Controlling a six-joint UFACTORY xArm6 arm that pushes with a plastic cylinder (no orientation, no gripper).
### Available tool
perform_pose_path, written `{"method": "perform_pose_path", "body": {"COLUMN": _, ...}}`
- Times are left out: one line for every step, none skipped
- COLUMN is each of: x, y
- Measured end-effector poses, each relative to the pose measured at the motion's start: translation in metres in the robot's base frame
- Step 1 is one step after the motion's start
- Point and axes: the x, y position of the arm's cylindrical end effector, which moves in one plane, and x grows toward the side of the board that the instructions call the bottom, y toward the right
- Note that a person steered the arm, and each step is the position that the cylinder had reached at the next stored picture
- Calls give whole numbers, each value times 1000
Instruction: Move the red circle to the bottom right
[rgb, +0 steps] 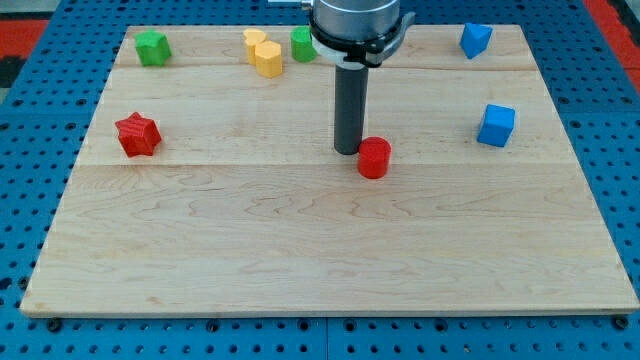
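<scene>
The red circle (374, 158) is a short red cylinder near the middle of the wooden board (320, 260). My tip (348, 151) stands just to its upper left, very close to it or touching its side. The rod rises straight up to the arm's head at the view's top.
A red star (138, 134) lies at the left. A green block (152, 47) sits at the top left. A yellow block (264, 53) and a green block (303, 44) sit at the top middle. A blue block (475, 39) and a blue cube (496, 125) lie at the right.
</scene>
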Motion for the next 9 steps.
{"method": "perform_pose_path", "body": {"x": 0, "y": 0}}
{"method": "perform_pose_path", "body": {"x": -9, "y": 5}}
{"method": "perform_pose_path", "body": {"x": -9, "y": 5}}
{"method": "perform_pose_path", "body": {"x": 6, "y": 13}}
{"method": "perform_pose_path", "body": {"x": 35, "y": 33}}
{"method": "perform_pose_path", "body": {"x": 46, "y": 43}}
{"method": "perform_pose_path", "body": {"x": 46, "y": 44}}
{"method": "perform_pose_path", "body": {"x": 45, "y": 52}}
{"method": "perform_pose_path", "body": {"x": 45, "y": 75}}
